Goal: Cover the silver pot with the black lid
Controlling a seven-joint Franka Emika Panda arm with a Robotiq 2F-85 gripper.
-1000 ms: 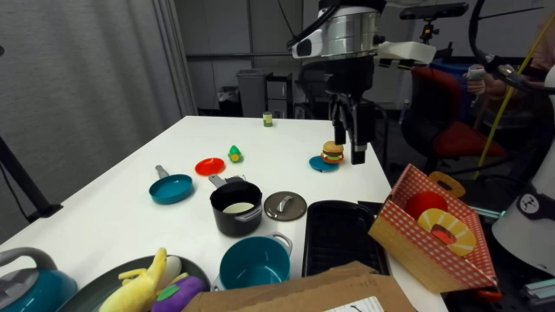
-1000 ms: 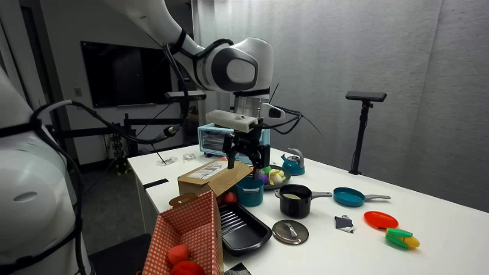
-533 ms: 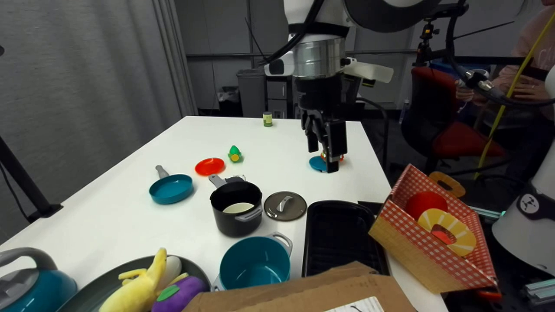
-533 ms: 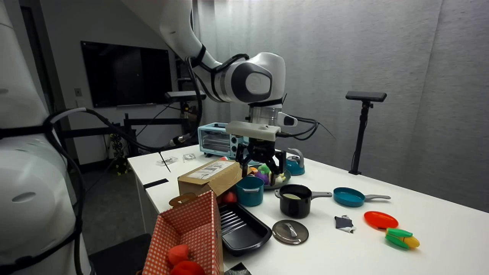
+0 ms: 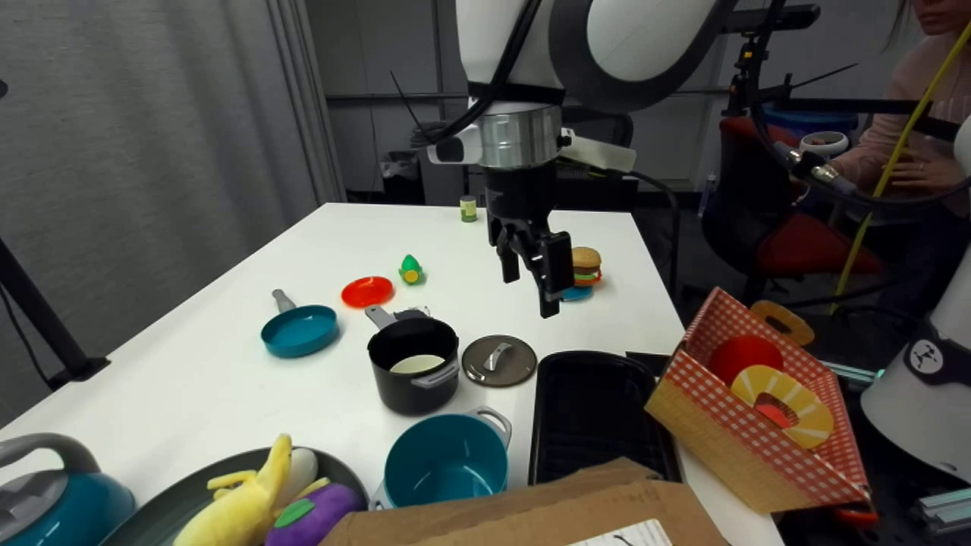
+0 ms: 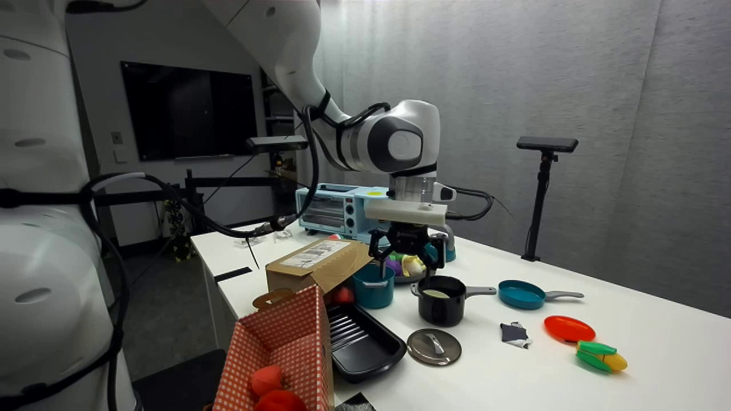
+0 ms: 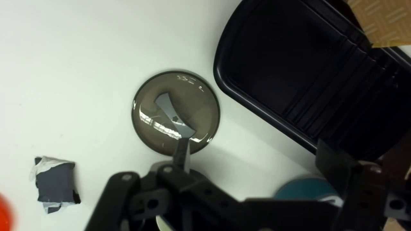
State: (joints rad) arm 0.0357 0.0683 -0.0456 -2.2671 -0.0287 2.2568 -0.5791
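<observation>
The black lid point(image 5: 517, 369) is a round grey-brown glossy disc with a grey bar handle, lying flat on the table in both exterior views point(image 6: 421, 349). It is whole in the wrist view point(image 7: 200, 110). The pot point(image 5: 410, 394) beside it looks dark grey-black with grey handles and holds a pale round thing; no silver-sided pot shows. It stands uncovered, also in an exterior view point(image 6: 442, 311). In the wrist view the gripper mostly hides it. My gripper point(image 5: 529, 294) is open and empty, above the table near the lid, also in the wrist view point(image 7: 253, 144).
A black ridged tray point(image 5: 599, 409) lies close beside the lid. A teal bowl point(image 5: 447, 462), a cardboard box point(image 6: 325, 262) and a checkered basket point(image 5: 758, 447) stand near it. A teal pan point(image 5: 300, 330), a red disc point(image 5: 368, 292) and a toy burger point(image 5: 586, 262) lie further off.
My gripper has moved left and down in one exterior picture, and right and down in the other, nearer the lid. It stays open. The lid and pot have not moved.
</observation>
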